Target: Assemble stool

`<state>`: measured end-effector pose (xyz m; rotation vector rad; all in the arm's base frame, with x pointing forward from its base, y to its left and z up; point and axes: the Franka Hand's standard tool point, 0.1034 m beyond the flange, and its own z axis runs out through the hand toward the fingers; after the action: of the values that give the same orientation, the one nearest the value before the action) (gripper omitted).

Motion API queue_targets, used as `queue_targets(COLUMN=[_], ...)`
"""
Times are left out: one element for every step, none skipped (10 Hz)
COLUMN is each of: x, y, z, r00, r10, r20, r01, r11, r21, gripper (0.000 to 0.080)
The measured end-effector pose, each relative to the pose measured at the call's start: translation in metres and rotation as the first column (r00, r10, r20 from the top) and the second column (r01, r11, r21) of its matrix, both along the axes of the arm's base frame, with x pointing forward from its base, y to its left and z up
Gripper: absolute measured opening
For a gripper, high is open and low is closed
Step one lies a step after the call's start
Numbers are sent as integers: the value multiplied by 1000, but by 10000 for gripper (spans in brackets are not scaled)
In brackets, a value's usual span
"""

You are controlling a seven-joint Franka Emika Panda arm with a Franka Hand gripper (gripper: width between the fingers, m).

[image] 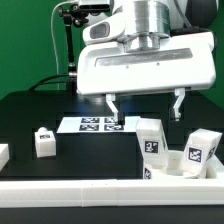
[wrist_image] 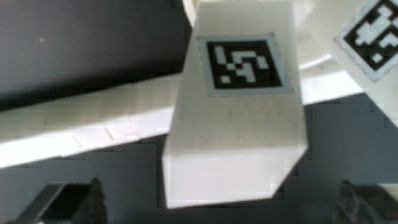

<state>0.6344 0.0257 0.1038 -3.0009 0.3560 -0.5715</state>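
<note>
A white block leg point(image: 151, 138) with a black-and-white tag stands at the exterior view's right, by the front rail. My gripper point(image: 146, 108) hangs open just above it, one finger on each side, touching nothing. In the wrist view the same leg point(wrist_image: 240, 100) fills the middle between the two dark fingertips point(wrist_image: 71, 202), with my gripper point(wrist_image: 217, 206) open around it. A second tagged leg point(image: 201, 148) stands further right and shows in the wrist view point(wrist_image: 370, 45). A rounded white part, probably the seat point(image: 176, 162), lies between them, mostly hidden. A short white block point(image: 44, 141) stands alone at the left.
The marker board point(image: 92, 124) lies flat on the black table behind the legs. A long white border rail point(image: 100, 190) runs along the front edge and crosses the wrist view point(wrist_image: 80, 120). Another white piece point(image: 3, 153) shows at the far left edge.
</note>
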Motion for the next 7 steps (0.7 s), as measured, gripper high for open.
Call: queue_targets(x=[0,0,-3,-5,-4,-4,-4], y=[-2,-3,-3,-2,-2,-2,-2], z=[0,1,0,0,-1,-1,-2], r00=[996,988,974,956,948,946,946], r10=[8,14,24,37,42,53,61], r20=[-84,-152,-227,-291,-316,-319,-318], r01=[-5,-6,-6,-6,-6,-16,-26], r11=[1000,999,997,994,993,993,993], r21=[28,54,81,105,115,116,115], gripper=[649,649,649,649,649,649,649])
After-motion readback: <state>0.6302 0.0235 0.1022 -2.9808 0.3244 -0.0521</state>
